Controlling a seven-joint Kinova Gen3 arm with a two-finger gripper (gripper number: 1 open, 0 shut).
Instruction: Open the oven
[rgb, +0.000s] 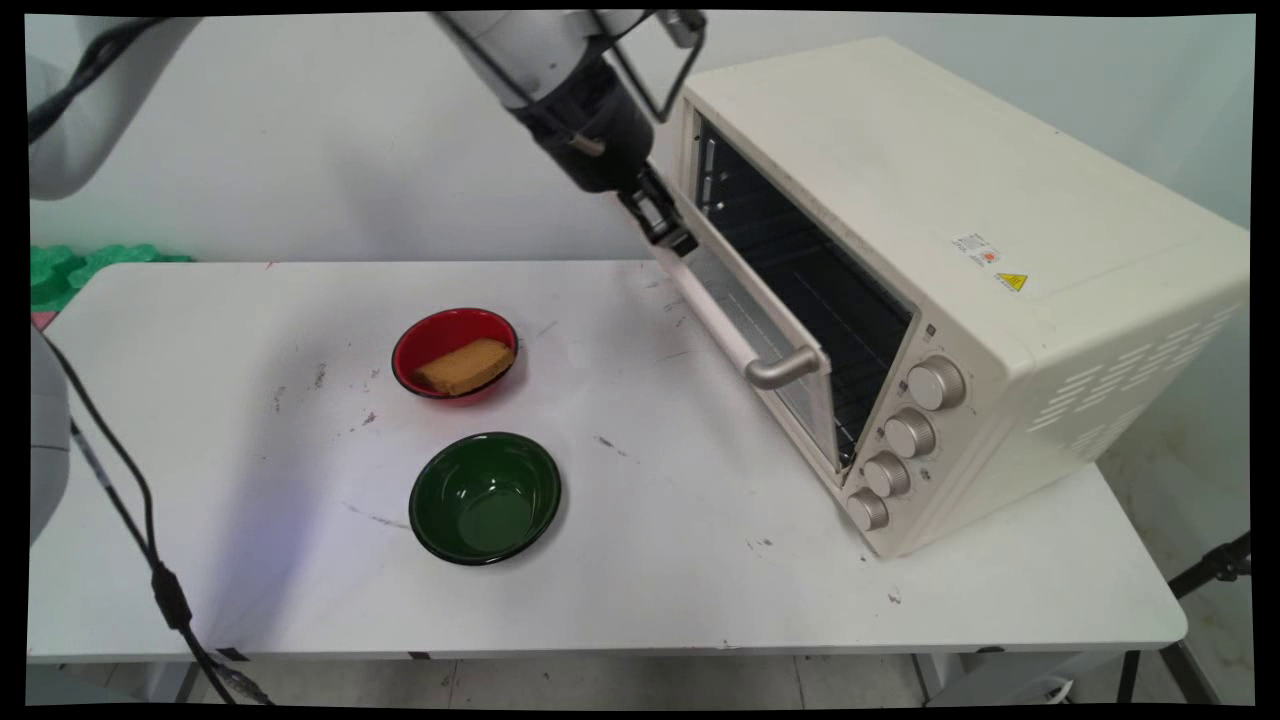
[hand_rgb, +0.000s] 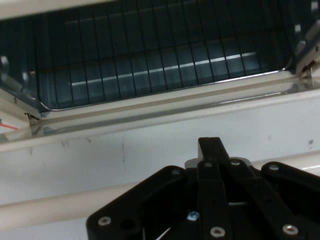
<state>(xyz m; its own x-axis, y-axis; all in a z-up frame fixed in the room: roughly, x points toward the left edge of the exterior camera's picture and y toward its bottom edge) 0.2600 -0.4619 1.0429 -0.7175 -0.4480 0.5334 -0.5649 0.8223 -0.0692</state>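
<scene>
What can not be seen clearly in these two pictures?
- Toaster oven interior: main view, its half-open door hides the lower part.
- End effector: main view too small; hand view shows one closed-looking stack, so open or shut is unclear.
- Red bowl, green bowl: outside the hand view.

The arm (rgb: 520, 45) is smooth white, ending in a black wrist section and a black gripper (rgb: 668, 228) of jointed links. Black cables (rgb: 120, 480) hang from it (one carries a thicker connector). Up close, the gripper's linkage (hand_rgb: 210, 210) is matte black, studded with small silver screws.
</scene>
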